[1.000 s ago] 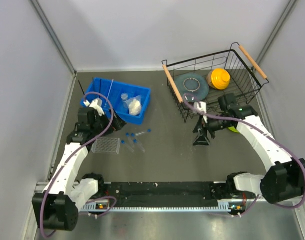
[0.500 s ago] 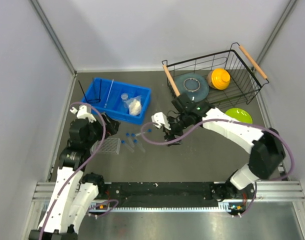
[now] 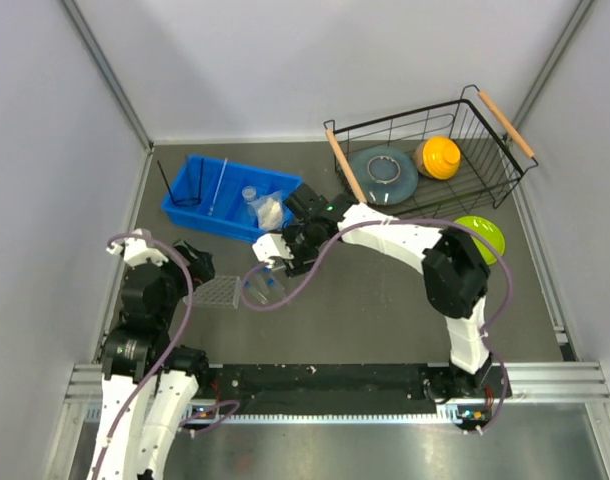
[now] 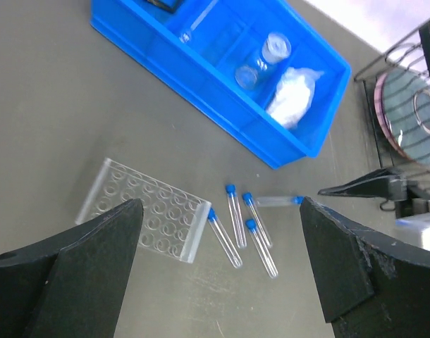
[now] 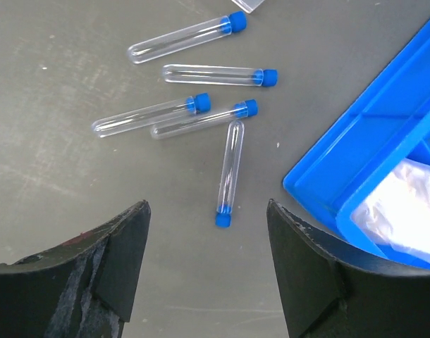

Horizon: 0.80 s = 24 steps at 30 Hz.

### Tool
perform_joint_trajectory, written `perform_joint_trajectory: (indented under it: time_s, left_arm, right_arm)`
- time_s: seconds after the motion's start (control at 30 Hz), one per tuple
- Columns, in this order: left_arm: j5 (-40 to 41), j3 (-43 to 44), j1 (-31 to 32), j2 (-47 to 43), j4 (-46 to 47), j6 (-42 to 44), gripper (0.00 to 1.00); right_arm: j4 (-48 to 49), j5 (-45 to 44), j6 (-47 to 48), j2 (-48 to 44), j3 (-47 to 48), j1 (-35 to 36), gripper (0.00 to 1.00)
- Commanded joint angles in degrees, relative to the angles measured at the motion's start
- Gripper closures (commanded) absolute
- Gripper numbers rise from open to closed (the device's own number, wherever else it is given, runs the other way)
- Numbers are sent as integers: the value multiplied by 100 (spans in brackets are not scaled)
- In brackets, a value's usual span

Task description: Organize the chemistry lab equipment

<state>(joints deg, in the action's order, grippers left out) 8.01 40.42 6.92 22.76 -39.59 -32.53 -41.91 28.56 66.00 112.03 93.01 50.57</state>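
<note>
Several clear blue-capped test tubes lie loose on the dark table beside the flat clear tube rack. My right gripper hovers open over them. One tube points at the gap, its cap between the fingertips and untouched. In the top view the right gripper partly hides the tubes. My left gripper is wide open, held high and back from the rack, with nothing in it. The black ring stand, glass rod, small cup and white packet sit in the blue bin.
The blue bin stands just behind the tubes, its corner close to my right finger. The black wire basket at back right holds a grey dish and an orange one. A green dish lies outside it.
The right arm swung left from beside the basket to above the loose tubes, its jaws narrowing slightly. The left arm drew back toward the near left, away from the rack.
</note>
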Motion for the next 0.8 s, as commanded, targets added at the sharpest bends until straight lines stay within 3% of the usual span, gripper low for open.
perform_joint_trajectory:
  time_s: [0.0,0.3,0.57,0.77]
  left_arm:
    - [859,457,3,-377,-189,291,1]
    - [1062,537,3,-765,-250,669,1]
    - [1211,537,3,-932,-286,687,1]
    - [1203,563,3,-958,-303,713,1]
  right_arm:
    - [-106,-175,-8,477,586,111,34]
    - [-133,-386,-509,1198,1052,208,48]
    - [-160,-658,-553,1655,1377,191,51]
    - [-247,-772,-614,1823,1474,199,59]
